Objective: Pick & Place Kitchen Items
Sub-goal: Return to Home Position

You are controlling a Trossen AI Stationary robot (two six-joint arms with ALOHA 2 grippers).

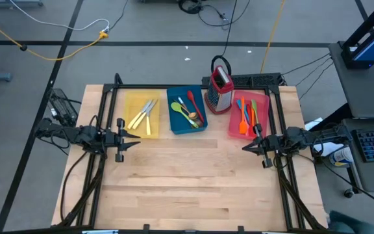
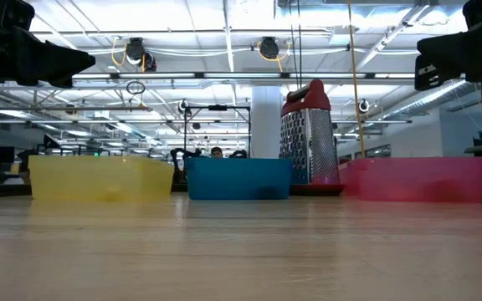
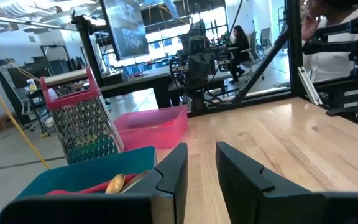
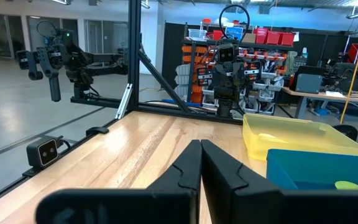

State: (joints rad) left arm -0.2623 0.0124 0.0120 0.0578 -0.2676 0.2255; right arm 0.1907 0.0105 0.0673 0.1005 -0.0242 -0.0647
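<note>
Overhead I see the kitchen items: spatulas [image 1: 248,117] in the pink tray [image 1: 265,107] just beside the grater [image 1: 220,91], spoons [image 1: 190,112] in the blue tray [image 1: 176,125] on the grater's other side, cutlery [image 1: 143,114] in the yellow tray [image 1: 135,99] beyond. Of the trays, the low view shows only the walls. My left gripper [image 3: 201,149], well apart from the grater, stands parted and empty; the right gripper [image 4: 201,144] is clenched on nothing.

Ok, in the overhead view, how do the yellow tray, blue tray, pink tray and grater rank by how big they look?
1. Yellow tray, blue tray and pink tray: they look alike in size, so they are not ranked against each other.
2. Grater: clearly smaller than any tray.
</note>
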